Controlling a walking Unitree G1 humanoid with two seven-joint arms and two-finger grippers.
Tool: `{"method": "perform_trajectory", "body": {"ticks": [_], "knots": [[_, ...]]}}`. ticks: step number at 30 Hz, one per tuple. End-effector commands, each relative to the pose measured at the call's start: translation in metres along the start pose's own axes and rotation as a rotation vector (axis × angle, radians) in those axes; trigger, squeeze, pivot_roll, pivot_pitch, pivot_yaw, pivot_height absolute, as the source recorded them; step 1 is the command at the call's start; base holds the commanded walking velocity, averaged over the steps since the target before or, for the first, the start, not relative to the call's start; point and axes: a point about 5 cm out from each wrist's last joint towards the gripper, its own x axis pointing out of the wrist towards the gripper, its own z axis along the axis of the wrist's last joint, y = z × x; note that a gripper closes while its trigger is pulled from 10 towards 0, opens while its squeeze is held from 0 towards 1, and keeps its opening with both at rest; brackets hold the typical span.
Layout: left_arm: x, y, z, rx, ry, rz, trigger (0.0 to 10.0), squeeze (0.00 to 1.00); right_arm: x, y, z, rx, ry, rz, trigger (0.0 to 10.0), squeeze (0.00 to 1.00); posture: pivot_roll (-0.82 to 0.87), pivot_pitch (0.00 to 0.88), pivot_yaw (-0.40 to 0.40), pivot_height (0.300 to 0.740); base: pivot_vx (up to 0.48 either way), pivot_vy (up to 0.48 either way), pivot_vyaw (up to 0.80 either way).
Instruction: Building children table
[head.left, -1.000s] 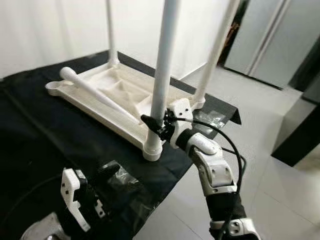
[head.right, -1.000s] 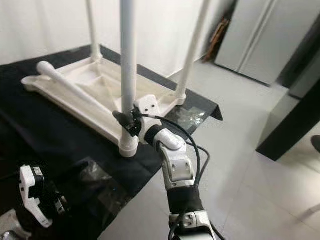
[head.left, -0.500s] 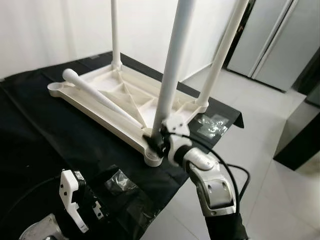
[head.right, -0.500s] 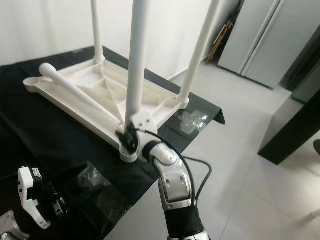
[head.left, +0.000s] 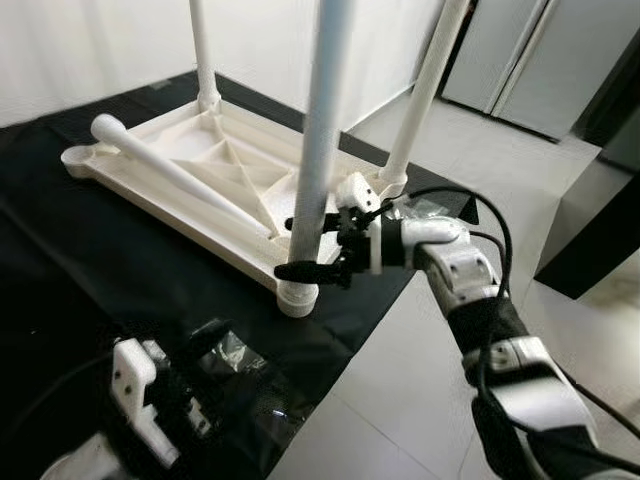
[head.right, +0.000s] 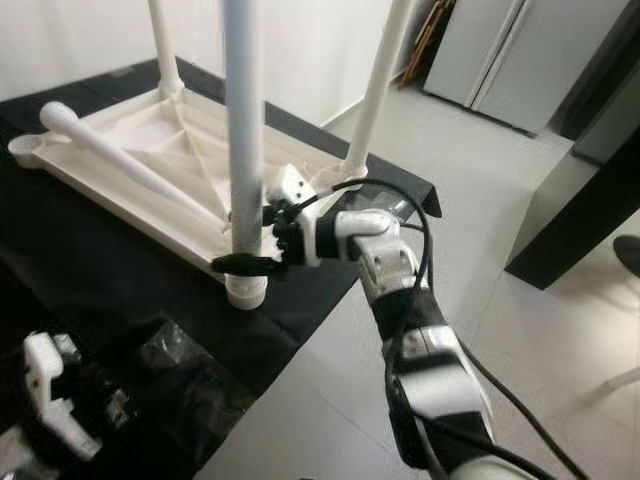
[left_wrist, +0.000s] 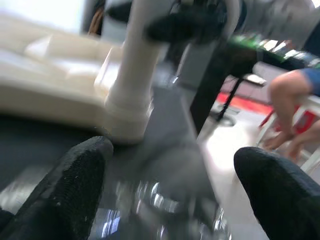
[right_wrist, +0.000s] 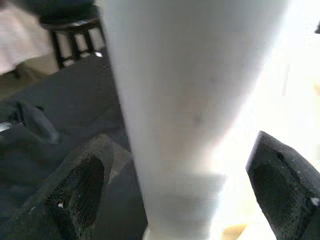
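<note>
Robot has its open right gripper around a leg on the upturned children's table

The right tool (head.left: 305, 246), fingers spread, straddles the near leg (head.left: 318, 130) just above its corner socket on the inverted white table (head.left: 190, 165), which lies on the black-draped tabletop (head.left: 90, 260). The fourth leg (head.left: 175, 175) lies loose across the frame, apparently next to fit. The left tool (left_wrist: 165, 185) hangs released. No readable writing.
</note>
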Motion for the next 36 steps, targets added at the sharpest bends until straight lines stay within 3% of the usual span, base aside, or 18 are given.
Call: {"method": "perform_trajectory", "body": {"ticks": [1,7,8,10,11,17,23,25,30,31,32,33,34,35,36], "knots": [[-0.004,-0.009,0.006,0.033,-0.010,0.018,10.0,0.00,0.003,-0.001,0.004,-0.012,-0.014,0.048,10.0,0.00,0.09,0.228,-0.142,0.740,0.000,0.000,0.00],[-0.023,-0.021,0.007,0.070,0.028,0.122,10.0,0.00,0.007,-0.004,0.012,-0.052,-0.005,0.157,10.0,0.00,0.15,0.243,-0.138,0.740,0.000,0.000,0.00],[-0.029,-0.022,0.008,0.078,0.038,0.147,10.0,0.00,0.007,-0.004,0.013,-0.067,0.009,0.182,1.2,0.00,0.18,0.254,-0.139,0.740,0.000,0.000,0.00],[-0.033,-0.024,0.009,0.083,0.046,0.166,10.0,0.00,0.007,-0.004,0.014,-0.081,0.018,0.206,1.2,0.00,0.18,0.254,-0.139,0.740,0.000,0.000,0.00],[-0.037,-0.025,0.011,0.085,0.056,0.181,10.0,0.00,0.006,-0.006,0.014,-0.096,0.039,0.220,0.0,0.00,0.19,0.263,-0.133,0.740,0.000,0.000,0.00],[-0.041,-0.030,0.012,0.084,0.074,0.194,10.0,0.00,0.000,-0.010,0.017,-0.130,0.067,0.226,0.0,0.00,0.19,0.267,-0.128,0.740,0.000,0.000,0.00],[-0.034,-0.028,0.010,0.084,0.068,0.181,10.0,0.00,-0.008,-0.015,0.025,-0.197,0.088,0.198,0.0,0.00,0.15,0.245,-0.130,0.740,0.000,0.000,0.00],[-0.027,-0.026,0.008,0.083,0.045,0.165,10.0,0.00,-0.011,-0.018,0.027,-0.272,0.112,0.112,0.0,0.00,0.09,0.214,-0.152,0.740,0.000,0.000,0.00],[-0.016,-0.023,0.006,0.085,0.015,0.142,10.0,0.00,-0.008,-0.009,0.018,-0.228,0.036,-0.041,0.0,0.00,0.02,0.184,-0.175,0.740,0.000,0.000,0.00],[-0.010,-0.019,0.004,0.088,0.002,0.133,10.0,0.00,0.003,0.006,0.000,-0.119,-0.005,-0.159,0.0,0.00,-0.01,0.163,-0.173,0.740,0.000,0.000,0.00],[-0.003,-0.012,0.003,0.087,-0.017,0.125,10.0,0.00,0.018,0.035,-0.038,0.097,-0.009,-0.559,0.0,0.00,-0.05,0.154,-0.164,0.740,0.000,0.000,0.00],[-0.003,-0.012,0.003,0.087,-0.017,0.125,10.0,0.00,0.018,0.035,-0.038,0.097,-0.009,-0.559,0.0,0.00,-0.05,0.154,-0.164,0.740,0.000,0.000,0.00],[0.000,-0.009,0.003,0.084,-0.025,0.123,10.0,0.00,0.014,0.048,-0.056,0.198,0.031,-0.806,0.0,0.00,-0.05,0.154,-0.164,0.740,0.000,0.000,0.00],[0.000,-0.009,0.003,0.084,-0.025,0.123,10.0,0.00,0.014,0.048,-0.056,0.198,0.031,-0.806,0.0,0.00,-0.05,0.154,-0.164,0.740,0.000,0.000,0.00],[0.001,-0.008,0.003,0.083,-0.030,0.121,10.0,0.00,0.008,0.057,-0.067,0.255,0.067,-0.963,0.0,0.00,-0.05,0.154,-0.164,0.740,0.000,0.000,0.00]]}}
